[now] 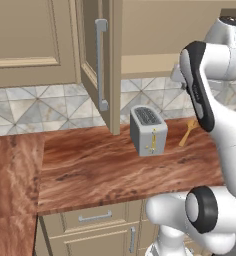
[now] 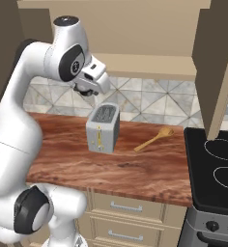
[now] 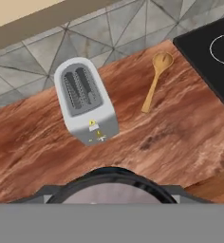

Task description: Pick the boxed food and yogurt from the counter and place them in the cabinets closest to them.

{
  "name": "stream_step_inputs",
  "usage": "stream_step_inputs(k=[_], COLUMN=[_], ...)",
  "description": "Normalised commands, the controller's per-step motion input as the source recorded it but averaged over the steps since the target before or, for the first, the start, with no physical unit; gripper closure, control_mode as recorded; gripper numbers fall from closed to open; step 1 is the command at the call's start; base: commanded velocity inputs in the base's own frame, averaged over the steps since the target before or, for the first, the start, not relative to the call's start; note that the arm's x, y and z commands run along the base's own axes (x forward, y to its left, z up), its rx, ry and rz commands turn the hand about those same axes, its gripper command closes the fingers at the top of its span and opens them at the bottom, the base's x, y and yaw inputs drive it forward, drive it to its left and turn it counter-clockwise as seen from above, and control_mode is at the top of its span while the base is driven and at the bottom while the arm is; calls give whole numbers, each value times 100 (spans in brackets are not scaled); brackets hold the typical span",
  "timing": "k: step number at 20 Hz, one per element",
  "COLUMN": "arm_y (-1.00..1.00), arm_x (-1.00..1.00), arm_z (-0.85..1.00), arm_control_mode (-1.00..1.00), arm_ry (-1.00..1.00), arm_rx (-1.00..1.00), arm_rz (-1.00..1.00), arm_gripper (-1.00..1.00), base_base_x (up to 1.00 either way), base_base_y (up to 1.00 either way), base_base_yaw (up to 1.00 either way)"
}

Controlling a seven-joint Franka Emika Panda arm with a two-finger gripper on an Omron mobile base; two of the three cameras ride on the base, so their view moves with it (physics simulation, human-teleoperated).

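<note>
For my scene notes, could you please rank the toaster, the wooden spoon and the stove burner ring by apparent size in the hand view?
1. toaster
2. wooden spoon
3. burner ring, cut off by the frame edge, so its rank against the spoon is unsure.

The white, dark-jointed robot arm (image 2: 19, 120) is rising steeply from its base, bending at a high elbow and folding forward. Its wrist is angling downward, carrying the pale two-finger gripper (image 2: 89, 91) aloft. From here I cannot tell how the jaws are standing.
</note>
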Motion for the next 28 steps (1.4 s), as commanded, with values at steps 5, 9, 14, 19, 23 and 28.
stream_step_inputs(k=[5, 9, 14, 19, 23, 28], arm_y=[0, 0, 0, 0, 0, 0], arm_x=[-2, 1, 36, 56, 52, 57], arm_z=[42, 7, 20, 34, 35, 10], arm_control_mode=[-100, -100, -100, -100, -100, -100], arm_ry=[-24, -6, -5, 0, -1, 0], arm_rx=[6, 1, 1, 3, 2, 0], arm_rz=[-1, 0, 0, 0, 0, 0], arm_gripper=[100, 100, 100, 100, 100, 100], base_base_x=[0, 0, 0, 0, 0, 0], base_base_y=[0, 0, 0, 0, 0, 0], base_base_yaw=[0, 0, 0, 0, 0, 0])
